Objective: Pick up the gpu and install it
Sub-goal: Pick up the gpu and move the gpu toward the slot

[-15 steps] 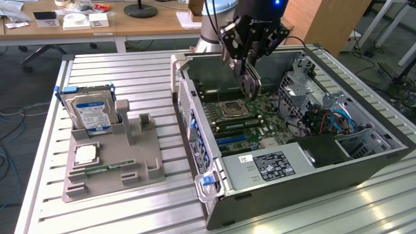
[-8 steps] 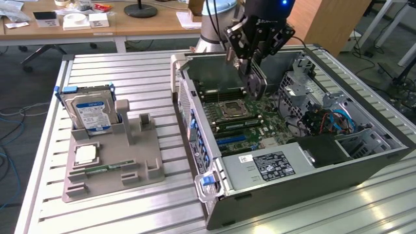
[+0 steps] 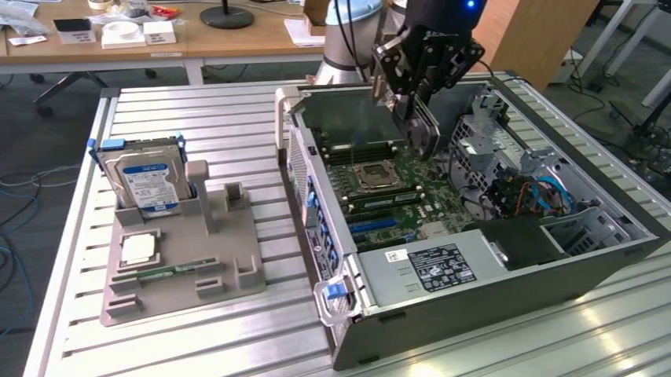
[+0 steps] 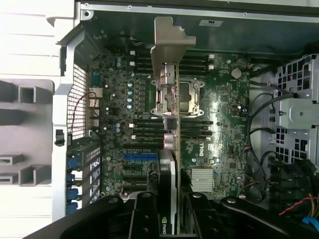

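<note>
The gpu (image 3: 423, 132), a thin dark card with a silver end bracket, hangs edge-down above the motherboard (image 3: 394, 200) inside the open computer case (image 3: 461, 306). My gripper (image 3: 411, 98) is shut on its upper part. In the wrist view the gpu (image 4: 171, 124) is seen edge-on, its metal bracket (image 4: 169, 45) pointing toward the case's rear wall, and my gripper (image 4: 169, 216) clamps it from both sides. The card floats over the CPU socket (image 4: 175, 97) and the memory slots, apart from the board. A blue expansion slot (image 4: 142, 157) lies just beside the card's line.
A grey parts fixture (image 3: 184, 271) on the slatted table, at the exterior view's left, carries an upright blue-labelled hard drive (image 3: 147, 179), a chip (image 3: 138, 250) and a green memory stick (image 3: 157, 273). Drive cages and cables (image 3: 535, 196) fill the case's right side. A cluttered wooden desk (image 3: 157, 39) stands behind.
</note>
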You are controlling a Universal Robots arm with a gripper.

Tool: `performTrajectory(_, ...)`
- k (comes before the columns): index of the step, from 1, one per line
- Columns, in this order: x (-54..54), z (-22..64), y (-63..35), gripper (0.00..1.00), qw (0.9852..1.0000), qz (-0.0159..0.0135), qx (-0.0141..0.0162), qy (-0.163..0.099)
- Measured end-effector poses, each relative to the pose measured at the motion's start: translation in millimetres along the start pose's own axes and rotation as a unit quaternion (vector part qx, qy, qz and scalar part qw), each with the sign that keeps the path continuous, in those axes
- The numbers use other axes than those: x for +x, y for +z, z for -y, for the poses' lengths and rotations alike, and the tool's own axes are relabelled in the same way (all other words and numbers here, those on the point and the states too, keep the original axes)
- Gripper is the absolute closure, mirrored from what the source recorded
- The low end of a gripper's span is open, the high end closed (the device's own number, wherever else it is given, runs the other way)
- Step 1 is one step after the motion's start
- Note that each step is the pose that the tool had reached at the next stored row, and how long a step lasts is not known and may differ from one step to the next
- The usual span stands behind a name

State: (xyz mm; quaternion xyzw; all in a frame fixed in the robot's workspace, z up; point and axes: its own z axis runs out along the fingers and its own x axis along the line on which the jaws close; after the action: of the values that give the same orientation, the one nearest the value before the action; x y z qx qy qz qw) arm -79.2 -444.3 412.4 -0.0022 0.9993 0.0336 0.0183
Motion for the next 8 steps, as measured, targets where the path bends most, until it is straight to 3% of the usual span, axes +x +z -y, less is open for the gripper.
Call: performTrajectory(8, -11.0, 0.1, 0.4, 0.73, 1.0, 0.0, 0.0, 0.0)
